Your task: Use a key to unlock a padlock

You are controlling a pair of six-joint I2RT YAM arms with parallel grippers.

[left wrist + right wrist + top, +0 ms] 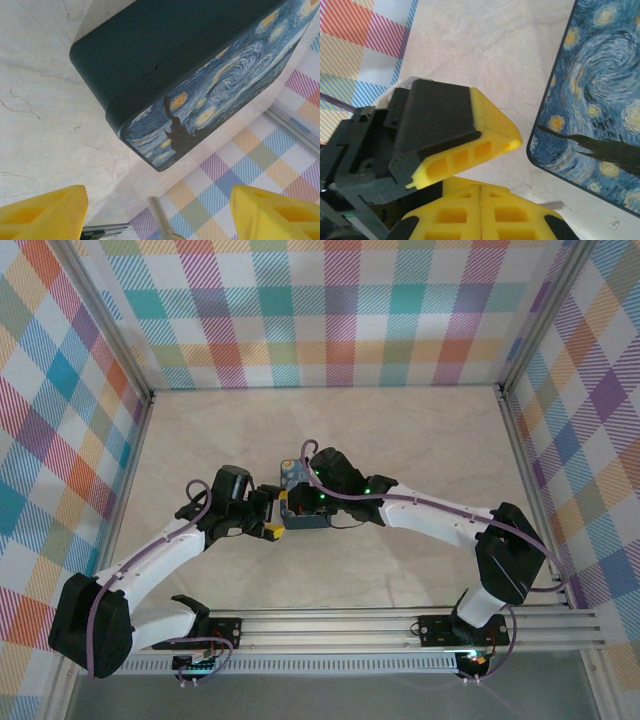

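A thin grey metal piece, the key (159,216), rises from a yellow tip between the wide-apart fingers of my left gripper (157,192), which is open and touches nothing. My right gripper (481,189) has its yellow fingers pressed together, and a grey sliver of the key (553,204) pokes out beside its right fingertip. One yellow and black finger (470,137) of the left gripper hangs near it. In the top view, the left gripper (266,519) and right gripper (304,498) meet at the table's middle. The padlock is hidden.
A dark blue swirl-patterned box (200,95) lies on the pale marble table (40,100) just beyond both grippers, and it also appears in the right wrist view (600,95) and the top view (293,476). Plaid walls (330,310) enclose the table on three sides.
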